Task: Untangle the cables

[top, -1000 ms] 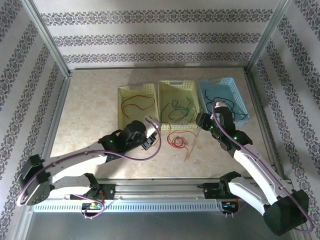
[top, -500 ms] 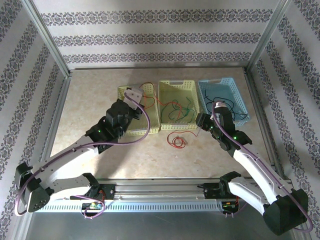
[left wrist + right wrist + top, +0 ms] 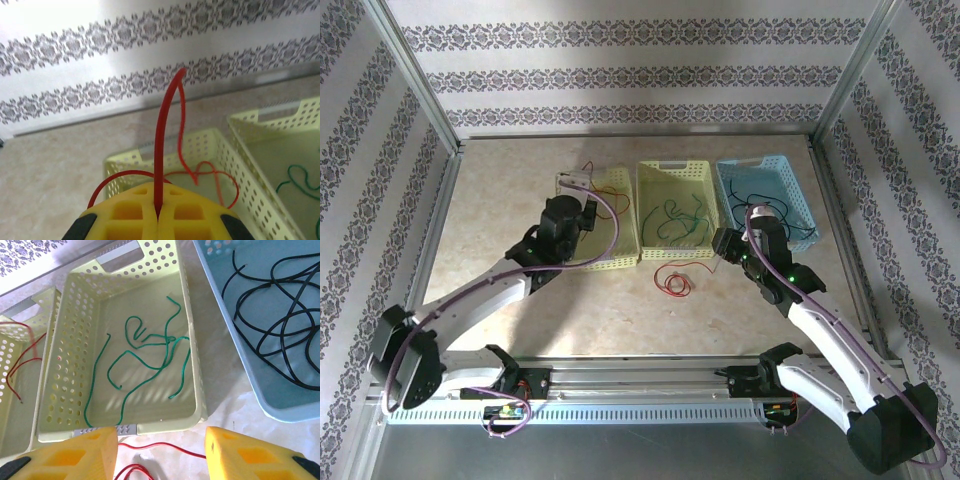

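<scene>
The left fingers, clamped on a red cable, have swung it from the surface to over the pale basket, probably for release; another red coil lies on the table to the left of the parted right fingers.

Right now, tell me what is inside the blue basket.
Tangled black cables lie on the floor of the blue basket. From above, the right arm covers part of its near end, so anything there is hidden.

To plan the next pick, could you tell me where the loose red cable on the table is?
In the top view, the loose red cable lies coiled just in front of the middle basket, near the right pincer.
</scene>
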`<state>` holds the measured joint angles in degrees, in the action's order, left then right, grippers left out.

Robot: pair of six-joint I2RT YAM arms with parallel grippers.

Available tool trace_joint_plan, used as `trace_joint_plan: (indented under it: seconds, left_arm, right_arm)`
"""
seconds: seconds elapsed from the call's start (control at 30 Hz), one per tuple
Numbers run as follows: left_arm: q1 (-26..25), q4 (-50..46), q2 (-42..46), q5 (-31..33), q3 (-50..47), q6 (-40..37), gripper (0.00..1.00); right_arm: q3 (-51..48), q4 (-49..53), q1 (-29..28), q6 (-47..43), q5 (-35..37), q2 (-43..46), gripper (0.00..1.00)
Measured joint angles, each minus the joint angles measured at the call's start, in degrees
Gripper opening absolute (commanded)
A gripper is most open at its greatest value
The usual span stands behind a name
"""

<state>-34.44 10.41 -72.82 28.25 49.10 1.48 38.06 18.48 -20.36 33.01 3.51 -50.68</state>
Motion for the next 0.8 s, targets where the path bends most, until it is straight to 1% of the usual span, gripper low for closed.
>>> trace_joint_plan:
  seconds: [0.13, 0.17, 0.23, 0.27, 0.3, 0.4, 0.47, 0.63, 0.8]
  left_arm:
    - [0.6, 0.7, -5.2, 0.5, 0.0, 1.9, 0.0]
    - [0.8, 1.0, -6.7, 0.5, 0.0, 2.2, 0.1]
    - [0.9, 1.0, -9.3, 0.3, 0.2, 2.8, 0.38]
    - [0.9, 0.8, -10.5, 0.2, 0.5, 3.3, 0.57]
    - [1.0, 0.7, -11.6, -0.5, 1.0, 3.6, 0.69]
    - [1.2, 0.6, -11.8, -2.6, 2.2, 3.5, 0.95]
    - [1.2, 0.6, -11.0, -3.8, 2.9, 3.8, 0.98]
    - [1.2, -0.2, -7.0, -4.2, 3.0, 5.9, 0.98]
    - [1.2, -1.9, -3.8, -3.5, 1.9, 11.0, 0.98]
  right_arm:
    - [0.0, 0.0, 0.0, 0.0, -0.7, 0.0, 0.49]
    - [0.0, 0.0, 0.0, -0.1, -1.1, 0.0, 0.49]
    - [0.0, 0.0, -0.3, -0.3, -1.9, -0.1, 0.49]
    - [0.0, 0.1, -0.7, -0.5, -2.5, -0.2, 0.49]
    - [0.0, 0.2, -1.2, -0.7, -3.3, -0.5, 0.49]
    - [-0.1, 0.2, -3.1, -2.0, -6.3, -2.1, 0.49]
    - [-0.4, 0.6, -5.1, -3.2, -8.5, -3.9, 0.49]
    - [-0.3, 3.4, -12.9, -7.8, -11.1, -10.5, 0.5]
    - [0.4, 5.7, -18.7, -11.2, -11.4, -20.5, 0.5]
